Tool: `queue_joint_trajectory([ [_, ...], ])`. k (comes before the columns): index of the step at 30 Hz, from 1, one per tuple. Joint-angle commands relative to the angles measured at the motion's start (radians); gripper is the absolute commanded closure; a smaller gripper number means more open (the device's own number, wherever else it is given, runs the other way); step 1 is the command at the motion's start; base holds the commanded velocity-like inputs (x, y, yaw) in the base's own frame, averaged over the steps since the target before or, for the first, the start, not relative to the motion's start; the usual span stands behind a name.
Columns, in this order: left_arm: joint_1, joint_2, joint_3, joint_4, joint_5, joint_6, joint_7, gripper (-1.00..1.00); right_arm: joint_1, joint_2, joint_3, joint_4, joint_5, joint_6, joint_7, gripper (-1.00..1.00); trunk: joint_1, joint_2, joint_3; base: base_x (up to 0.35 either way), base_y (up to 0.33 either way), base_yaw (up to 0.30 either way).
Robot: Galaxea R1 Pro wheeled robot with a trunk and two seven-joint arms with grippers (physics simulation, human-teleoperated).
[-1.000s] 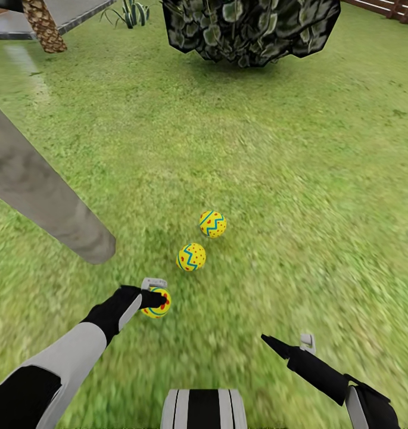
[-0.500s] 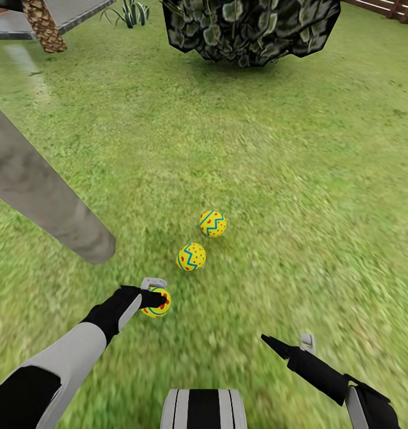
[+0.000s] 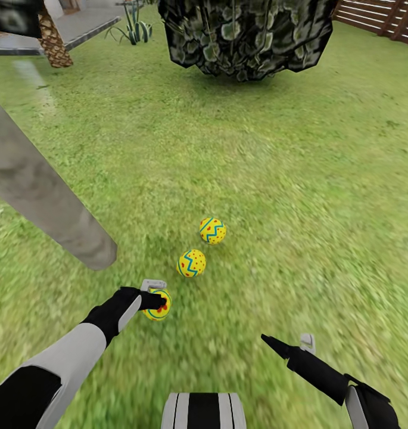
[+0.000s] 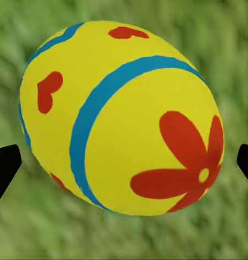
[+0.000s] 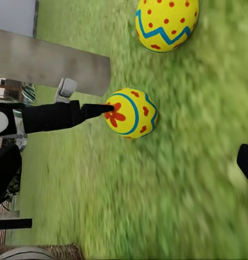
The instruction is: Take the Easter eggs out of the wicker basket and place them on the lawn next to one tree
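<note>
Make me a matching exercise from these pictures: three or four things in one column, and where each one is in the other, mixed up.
Things:
1. flower egg
2. dotted egg
3. heart egg
4. grey trunk

Places:
A. farthest egg from the robot
B. between the left gripper's fingers
C. middle of the egg row
D. slanting across the lawn, left of the eggs

Pairs: 1-B, 2-C, 3-A, 4-D

The left arm (image 3: 78,351) is light grey with black ends. The right arm (image 3: 340,381) is black with a grey patch. Each tool has two black fingers and a grey part. The body (image 3: 204,410) has black and white stripes.
</note>
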Motion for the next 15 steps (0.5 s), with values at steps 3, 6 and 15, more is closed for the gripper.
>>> queue_joint_trajectory([
  [3,0.000,0.000,-0.005,-0.001,0.003,0.005,0.000,-1.00,0.000,0.000,-0.001,0.000,-0.004,0.009,0.002,-1.00,-0.001,0.001,0.011,0.000,0.000,0.000],
  [6,0.000,0.000,-0.005,-0.001,0.003,0.011,-0.004,-1.00,-0.001,0.000,-0.001,0.000,-0.004,0.009,0.002,-1.00,-0.003,0.001,0.023,0.000,0.000,0.000],
  [15,0.000,-0.001,-0.005,-0.002,0.003,0.092,-0.005,-1.00,-0.001,-0.001,-0.001,0.000,-0.004,0.011,0.002,-1.00,-0.007,0.003,0.058,0.000,0.000,0.000],
])
